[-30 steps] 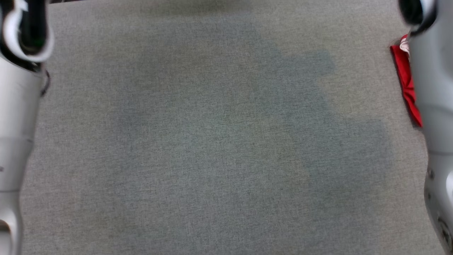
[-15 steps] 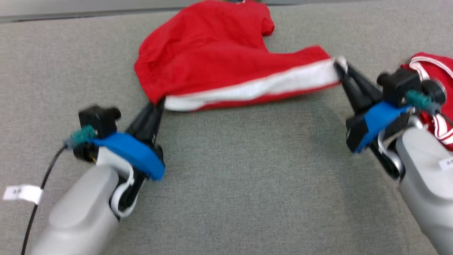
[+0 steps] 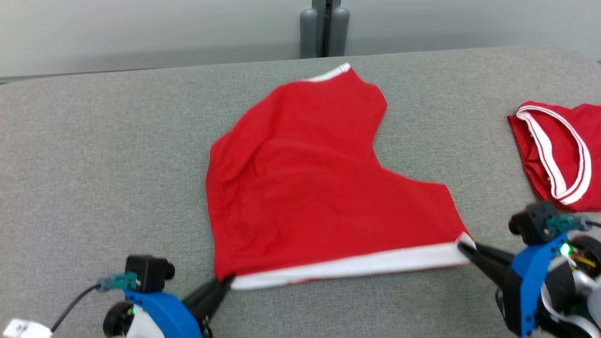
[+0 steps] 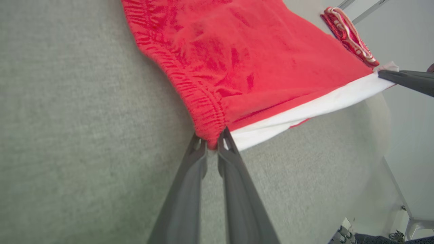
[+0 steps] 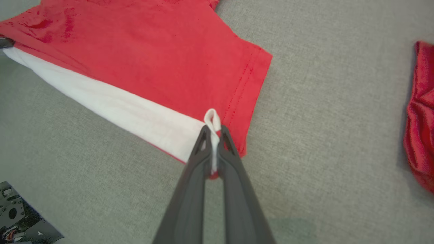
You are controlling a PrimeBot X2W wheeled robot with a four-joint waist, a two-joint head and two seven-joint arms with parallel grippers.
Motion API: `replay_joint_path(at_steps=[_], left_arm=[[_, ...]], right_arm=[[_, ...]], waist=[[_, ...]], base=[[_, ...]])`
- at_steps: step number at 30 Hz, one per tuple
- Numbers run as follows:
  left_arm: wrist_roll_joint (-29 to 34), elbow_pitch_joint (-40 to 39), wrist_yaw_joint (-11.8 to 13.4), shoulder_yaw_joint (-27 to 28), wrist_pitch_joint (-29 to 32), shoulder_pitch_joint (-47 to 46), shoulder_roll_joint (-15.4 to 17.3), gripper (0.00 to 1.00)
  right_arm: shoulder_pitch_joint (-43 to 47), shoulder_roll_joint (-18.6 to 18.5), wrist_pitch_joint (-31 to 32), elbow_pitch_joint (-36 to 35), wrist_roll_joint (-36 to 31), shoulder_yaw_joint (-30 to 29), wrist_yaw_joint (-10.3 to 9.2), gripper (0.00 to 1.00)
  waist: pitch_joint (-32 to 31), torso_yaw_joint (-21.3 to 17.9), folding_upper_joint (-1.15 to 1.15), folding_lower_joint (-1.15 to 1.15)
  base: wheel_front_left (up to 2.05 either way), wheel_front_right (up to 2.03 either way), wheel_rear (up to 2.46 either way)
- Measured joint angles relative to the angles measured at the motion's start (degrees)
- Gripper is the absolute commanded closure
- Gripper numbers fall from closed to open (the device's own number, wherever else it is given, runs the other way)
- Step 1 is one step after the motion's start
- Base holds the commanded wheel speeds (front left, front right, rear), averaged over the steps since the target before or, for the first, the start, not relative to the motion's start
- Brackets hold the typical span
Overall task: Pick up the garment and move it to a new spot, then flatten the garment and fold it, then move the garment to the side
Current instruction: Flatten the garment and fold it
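The garment is a pair of red shorts with a white side stripe, spread over the grey table. Its near edge, the white stripe, is stretched between my two grippers. My left gripper is shut on the waistband corner at the lower left. My right gripper is shut on the leg-hem corner at the lower right, where a small white loop of cloth pokes out past the fingertips. In the left wrist view the right gripper's fingers hold the far end of the stripe.
A second red garment with white trim lies crumpled at the table's right edge, close to my right arm. A grey post stands behind the table's far edge, against a pale wall.
The head camera has swung upward, so the picture shifted. The garment, bunched and lifted between my grippers half a second ago, now lies spread out flatter with its white edge pulled toward me.
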Motion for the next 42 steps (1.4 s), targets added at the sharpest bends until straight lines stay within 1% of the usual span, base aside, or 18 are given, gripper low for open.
replay_joint_path(at_steps=[2, 4, 8, 10, 12, 14, 17, 19, 21, 24, 26, 31, 34, 38, 42], left_arm=[[-1.7, -5.9, 2.2, -0.5, 2.6, 3.2, 2.3, 1.0], [-4.2, -11.4, 4.1, -1.0, 5.1, 6.2, 4.4, 1.0], [-8.1, -21.5, 8.3, -1.1, 8.0, 11.9, 8.6, 1.0], [-9.6, -25.7, 9.9, -0.9, 8.4, 13.8, 9.9, 1.0], [-10.1, -29.0, 10.8, -0.1, 7.8, 14.8, 10.6, 1.0], [-9.9, -30.6, 11.6, 1.2, 6.1, 14.8, 10.7, 1.0], [-8.4, -29.8, 11.6, 2.0, 5.0, 13.6, 10.0, 1.0], [-8.3, -28.6, 10.5, 2.1, 4.7, 12.1, 8.8, 1.0], [-8.4, -26.4, 9.3, 2.4, 4.6, 10.2, 7.3, 1.0], [-7.9, -22.5, 8.1, 3.4, 3.6, 6.4, 4.3, 1.0], [-7.8, -19.6, 7.5, 4.5, 2.0, 3.9, 1.7, 1.0], [-7.9, -11.0, 6.2, 6.2, -0.3, -1.7, -3.5, 1.0], [-8.5, -6.2, 4.6, 7.5, -1.8, -4.7, -6.4, 1.0], [-8.4, -0.3, 2.4, 7.3, -2.2, -8.4, -9.2, 1.0], [-7.8, 4.3, 0.7, 6.8, -2.7, -11.8, -12.2, 1.0]], right_arm=[[5.1, -0.1, 4.5, -4.0, 0.8, -3.5, 0.0, 1.0], [10.2, 0.6, 9.1, -7.8, 1.5, -7.4, 0.0, 1.0], [19.9, 4.5, 17.8, -15.6, 1.0, -16.5, -0.01, 1.0], [23.3, 6.8, 20.9, -20.1, -0.4, -20.5, -0.01, 1.0], [25.2, 8.6, 21.8, -24.9, -2.8, -23.4, -0.01, 1.0], [24.7, 9.1, 20.7, -28.4, -5.2, -25.0, -0.01, 1.0], [22.6, 8.4, 18.5, -28.5, -6.9, -23.9, -0.01, 1.0], [19.2, 7.5, 16.2, -27.0, -6.9, -22.0, -0.01, 1.0], [15.2, 5.7, 14.1, -24.5, -7.1, -19.7, -0.01, 1.0], [8.8, 4.2, 9.7, -19.8, -7.4, -17.0, 0.0, 1.0], [4.3, 3.7, 8.3, -15.8, -7.3, -14.9, -0.01, 1.0], [-6.5, 3.3, 3.9, -5.8, -5.2, -9.7, -0.01, 1.0], [-12.2, 3.8, 0.8, 0.0, -4.7, -8.0, -0.01, 1.0], [-19.0, 5.1, -2.1, 7.3, -4.5, -5.1, -0.01, 1.0], [-25.7, 5.2, -5.3, 13.9, -4.5, -2.9, -0.01, 1.0]], waist=[[-0.4, -0.3, 0.0, 0.0], [-0.5, -0.4, 0.0, 0.0], [-0.6, -0.2, 0.0, 0.0], [-0.4, 0.0, 0.0, 0.01], [-0.3, 0.4, 0.0, 0.01], [-0.2, 0.8, 0.0, 0.01], [-0.1, 1.5, 0.0, 0.01], [-0.2, 2.2, 0.0, 0.02], [-0.2, 2.9, 0.0, 0.02], [0.0, 3.9, 0.0, 0.02], [0.3, 4.7, 0.0, 0.02], [1.7, 6.6, 0.0, 0.02], [2.9, 7.8, 0.0, 0.02], [4.9, 9.1, 0.0, 0.02], [7.1, 10.4, 0.0, 0.03]], base=[[0.0, 0.0, 0.0], [0.0, 0.0, 0.0], [0.0, 0.0, 0.0], [0.0, 0.0, 0.0], [0.0, 0.0, 0.0], [0.0, 0.0, 0.0], [0.0, 0.0, 0.0], [0.0, 0.0, 0.0], [0.0, 0.0, 0.0], [0.0, 0.0, 0.0], [0.0, 0.0, 0.0], [0.0, 0.0, 0.0], [0.0, 0.0, 0.0], [0.0, 0.0, 0.0], [0.0, 0.0, 0.0]])
